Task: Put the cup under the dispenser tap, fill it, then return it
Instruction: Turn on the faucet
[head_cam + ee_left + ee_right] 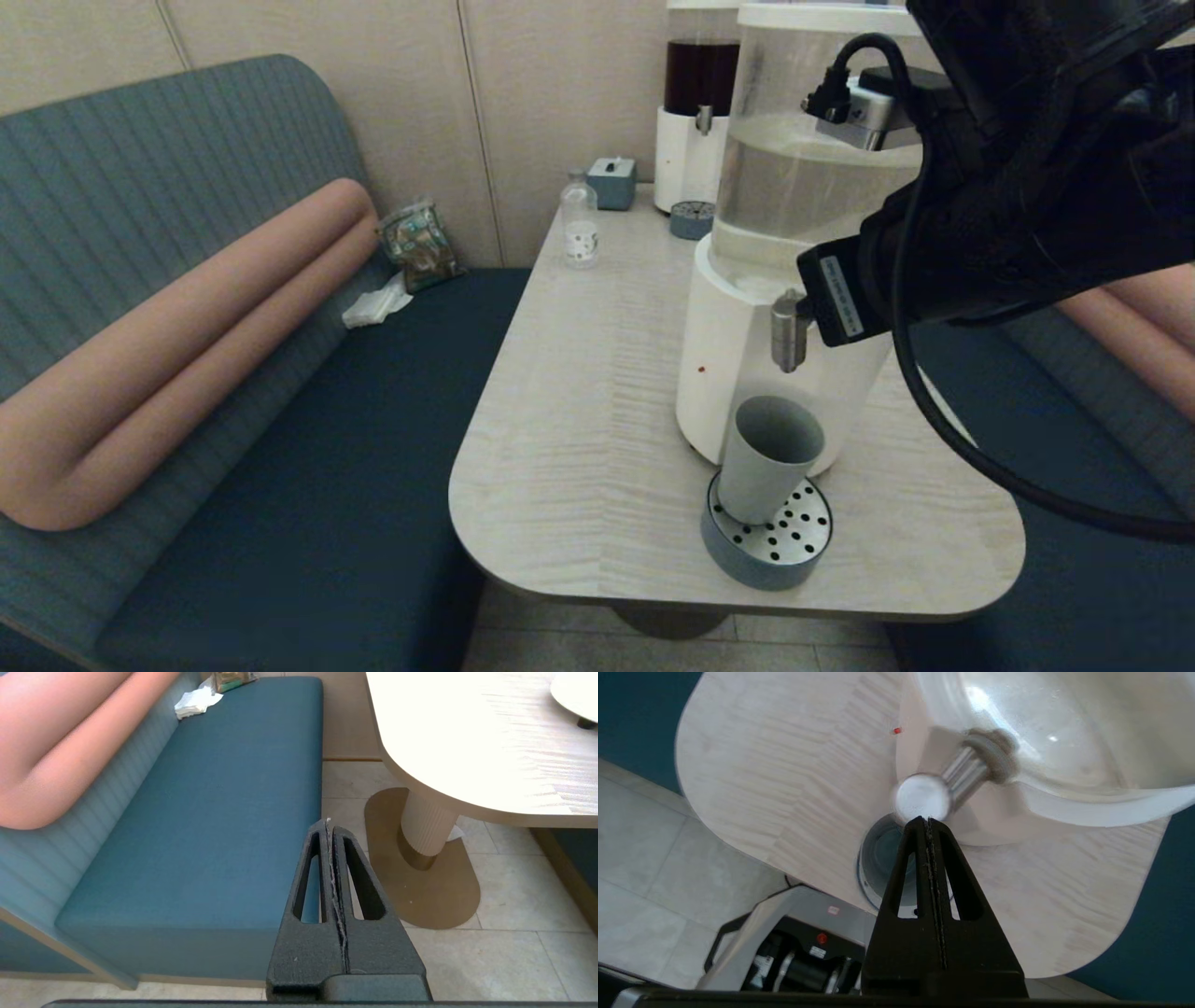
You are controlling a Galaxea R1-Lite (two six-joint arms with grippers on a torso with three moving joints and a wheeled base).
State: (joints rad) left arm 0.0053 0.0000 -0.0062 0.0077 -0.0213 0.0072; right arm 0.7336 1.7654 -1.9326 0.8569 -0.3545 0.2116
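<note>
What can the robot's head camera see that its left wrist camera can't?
Only the head view shows the cup standing on the round drip tray under the dispenser tap, the right arm reaching in by that tap, a small bottle and a second dispenser of dark liquid. Only the left wrist view shows the left gripper, shut and empty, held out nearly level, and the table's leg. Both show the table, the blue bench and the crumpled tissue.

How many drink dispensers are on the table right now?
2. The large white-based dispenser with pale liquid stands near the front, its tap over the cup; the dark-liquid dispenser stands behind it by the wall. The right arm may hide more.
</note>
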